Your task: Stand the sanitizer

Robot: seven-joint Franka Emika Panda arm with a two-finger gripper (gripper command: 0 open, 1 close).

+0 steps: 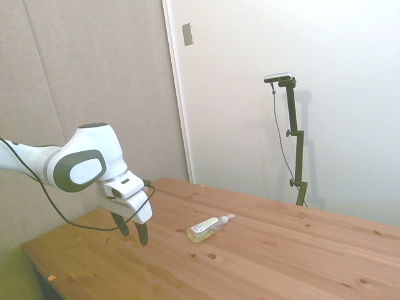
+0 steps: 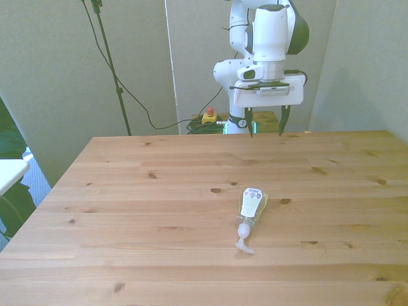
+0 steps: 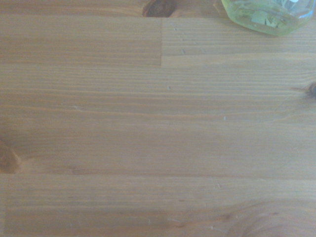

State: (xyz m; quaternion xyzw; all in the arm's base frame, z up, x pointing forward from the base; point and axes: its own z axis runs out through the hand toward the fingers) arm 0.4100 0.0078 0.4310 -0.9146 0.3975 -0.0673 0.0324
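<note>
The sanitizer (image 2: 250, 207) is a small clear bottle of yellowish liquid with a white label, lying on its side near the middle of the wooden table (image 2: 127, 191). Its pump nozzle points toward the near edge in the front view. In the side view the sanitizer (image 1: 207, 229) lies to the right of my gripper (image 1: 133, 232). My gripper (image 2: 264, 123) hangs open over the far part of the table, well apart from the bottle, with nothing between its fingers. The wrist view catches only the yellowish base of the sanitizer (image 3: 269, 16) at the frame's border.
A small red and yellow button box (image 2: 208, 116) and cables lie beyond the table's far edge. A white surface (image 2: 9, 171) shows at the front view's left, off the table. Grey wall panels stand behind.
</note>
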